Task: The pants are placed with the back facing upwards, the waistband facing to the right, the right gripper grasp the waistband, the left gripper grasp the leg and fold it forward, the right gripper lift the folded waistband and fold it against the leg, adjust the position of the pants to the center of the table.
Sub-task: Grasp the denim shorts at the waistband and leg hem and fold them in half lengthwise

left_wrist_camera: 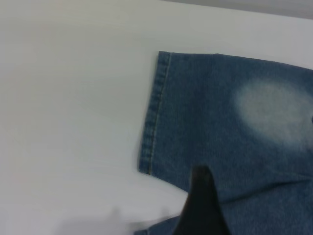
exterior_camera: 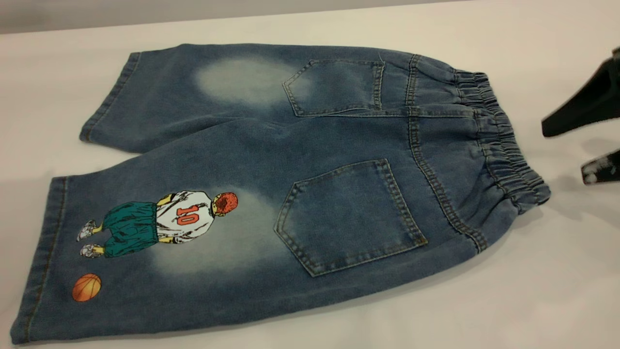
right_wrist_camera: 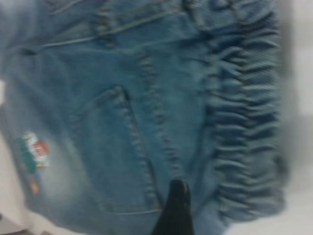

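Pants flat, back up, mid-worktop; waistband at 3 o'clock. Right pincer spread, just beyond the band, holding nothing. Left pincer over the plain leg, spread too. Risk: pinching only the top layer of ruching, so the fold drags crooked.

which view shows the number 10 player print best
The exterior view: the player print lies sharp and whole on the near leg, basketball beside it. The right wrist view shows it only as a small blur. The left wrist view misses it.
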Robot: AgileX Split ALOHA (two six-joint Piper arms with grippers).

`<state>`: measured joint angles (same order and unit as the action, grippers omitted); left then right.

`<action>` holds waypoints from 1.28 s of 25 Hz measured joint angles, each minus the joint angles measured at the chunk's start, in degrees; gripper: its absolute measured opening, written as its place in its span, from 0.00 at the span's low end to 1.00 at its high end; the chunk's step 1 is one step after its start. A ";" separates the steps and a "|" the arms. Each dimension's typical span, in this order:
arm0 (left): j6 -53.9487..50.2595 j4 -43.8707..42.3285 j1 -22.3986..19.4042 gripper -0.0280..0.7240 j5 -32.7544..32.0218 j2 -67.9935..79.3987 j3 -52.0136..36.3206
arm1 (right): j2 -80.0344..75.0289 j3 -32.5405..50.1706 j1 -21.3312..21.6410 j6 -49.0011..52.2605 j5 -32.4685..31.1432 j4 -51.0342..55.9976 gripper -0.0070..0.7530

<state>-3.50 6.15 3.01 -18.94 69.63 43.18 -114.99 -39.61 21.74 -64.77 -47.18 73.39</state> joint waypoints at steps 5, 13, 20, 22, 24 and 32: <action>0.00 0.00 0.00 0.69 0.30 0.00 0.00 | -0.05 1.00 0.00 -0.92 0.63 0.56 0.79; 0.00 0.00 0.00 0.69 0.30 0.00 0.00 | -5.08 1.00 -0.05 -5.14 -1.73 3.31 0.79; 0.00 0.00 0.00 0.69 0.32 0.00 0.00 | -9.80 1.00 -0.05 -10.68 -4.34 6.90 0.79; 0.00 0.00 0.00 0.69 0.37 0.00 0.00 | -10.76 1.00 -0.05 -12.22 -5.66 8.10 0.79; 0.00 0.00 0.00 0.69 0.37 0.00 0.00 | -11.84 1.00 -0.05 -14.08 -6.84 9.30 0.79; 0.02 0.00 0.00 0.69 0.37 0.00 0.00 | -14.38 1.00 -0.05 -18.25 -9.08 12.60 0.78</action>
<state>-3.49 6.15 3.01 -18.57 69.63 43.18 -129.38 -38.61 21.69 -83.02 -56.26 86.00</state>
